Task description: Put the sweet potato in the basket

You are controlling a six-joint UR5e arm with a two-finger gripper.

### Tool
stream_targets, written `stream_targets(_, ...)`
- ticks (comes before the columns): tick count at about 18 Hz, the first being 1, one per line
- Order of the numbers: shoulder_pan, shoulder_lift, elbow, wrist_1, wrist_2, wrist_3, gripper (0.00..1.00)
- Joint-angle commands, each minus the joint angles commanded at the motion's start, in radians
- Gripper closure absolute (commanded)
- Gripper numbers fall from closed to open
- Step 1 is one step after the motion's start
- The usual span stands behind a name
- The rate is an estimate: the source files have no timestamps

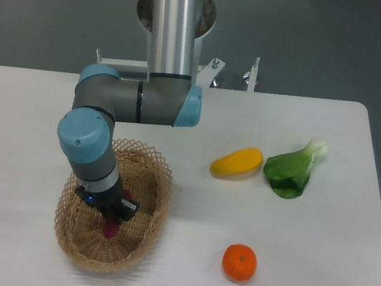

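Observation:
The tan wicker basket (151, 169) sits at the front left of the white table. My gripper (110, 218) reaches down inside it, low over the woven floor. Its jaws are shut on the sweet potato (111, 228), a slim magenta tuber whose lower end pokes out below the fingers, at or just above the basket floor. My gripper hides the middle of the tuber and part of the basket's left side.
A yellow oblong vegetable (237, 162) and a green bok choy (292, 171) lie to the right of the basket. A round orange fruit (239, 262) sits near the front edge. The arm's base stands at the table's back edge.

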Motion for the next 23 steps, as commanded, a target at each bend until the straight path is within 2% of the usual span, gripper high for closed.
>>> stream_targets(1,0.000,0.005,0.005,-0.002,0.003,0.000,0.03)
stream_targets(2,0.002,0.008,0.008,0.000,0.006,0.000,0.00)
stream_targets(5,0.002,0.032,0.018,0.000,0.029,0.000,0.00)
stream_targets(8,0.011,0.077,0.066,-0.008,0.038,0.003,0.00)
stream_targets(11,0.073,0.104,0.130,-0.024,0.072,0.043,0.00)
stream_targets(14,0.153,0.144,0.152,-0.026,0.092,0.193,0.00)
stream_targets(16,0.218,0.176,0.153,-0.073,0.084,0.303,0.00)
stream_targets(19,0.302,0.224,0.155,-0.173,0.065,0.454,0.00)
stream_targets(23,0.405,0.279,0.152,-0.245,0.003,0.684,0.00)
